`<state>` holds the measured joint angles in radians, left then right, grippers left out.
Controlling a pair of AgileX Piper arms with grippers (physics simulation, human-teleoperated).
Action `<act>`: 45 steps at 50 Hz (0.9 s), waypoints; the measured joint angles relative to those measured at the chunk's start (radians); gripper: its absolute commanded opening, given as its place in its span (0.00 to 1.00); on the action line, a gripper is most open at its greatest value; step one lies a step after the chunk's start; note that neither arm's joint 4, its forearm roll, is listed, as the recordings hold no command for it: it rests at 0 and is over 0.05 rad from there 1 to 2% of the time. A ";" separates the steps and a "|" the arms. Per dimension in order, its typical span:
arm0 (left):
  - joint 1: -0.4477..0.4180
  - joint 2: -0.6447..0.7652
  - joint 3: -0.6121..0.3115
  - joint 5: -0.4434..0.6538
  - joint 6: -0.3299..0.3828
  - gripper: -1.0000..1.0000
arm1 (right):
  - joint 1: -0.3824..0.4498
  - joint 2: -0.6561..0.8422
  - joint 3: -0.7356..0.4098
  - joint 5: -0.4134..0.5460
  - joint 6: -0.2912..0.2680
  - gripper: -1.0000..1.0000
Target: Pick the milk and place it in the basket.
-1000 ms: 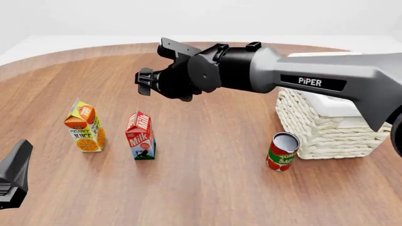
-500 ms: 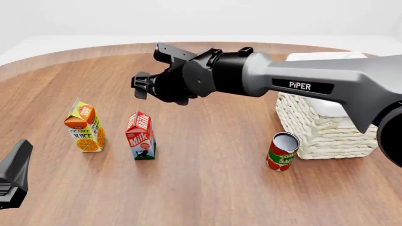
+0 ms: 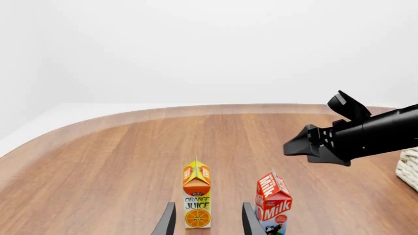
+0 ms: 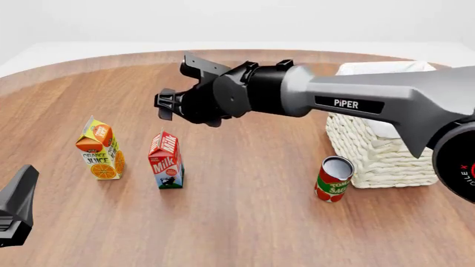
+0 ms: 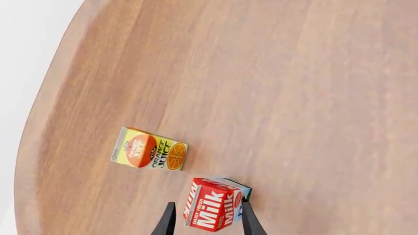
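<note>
We find the milk (image 4: 166,160) standing upright on the table (image 4: 245,222), just right of the juice (image 4: 99,148) and well left of the basket (image 4: 379,150). A tomato can (image 4: 333,178) stands just beside the basket's near left corner. The right gripper (image 4: 164,104) hangs in the air above and behind the milk, clear of it. In the right wrist view its fingers (image 5: 164,221) are parted, the milk (image 5: 214,203) showing between their tips from above. The left gripper (image 3: 207,223) sits low at the near left; its fingers are spread too, framing the juice (image 3: 196,200), with nothing gripped.
</note>
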<state>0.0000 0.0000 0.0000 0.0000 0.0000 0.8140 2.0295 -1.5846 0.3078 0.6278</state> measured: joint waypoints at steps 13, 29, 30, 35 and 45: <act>0.000 0.000 0.000 0.000 0.000 1.00 | 0.000 0.010 -0.004 -0.002 -0.002 1.00; 0.000 0.000 0.000 0.000 0.000 1.00 | 0.004 0.026 -0.007 -0.007 0.001 1.00; 0.000 0.000 0.000 0.000 0.000 1.00 | 0.004 0.028 -0.008 -0.007 0.001 1.00; 0.000 0.000 0.000 0.000 0.000 1.00 | 0.005 0.036 -0.011 -0.009 0.002 1.00; 0.000 0.000 0.000 0.000 0.000 1.00 | 0.007 0.048 -0.016 -0.012 0.001 1.00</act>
<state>0.0000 0.0000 0.0000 0.0000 0.0000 0.8214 2.0779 -1.6009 0.2959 0.6287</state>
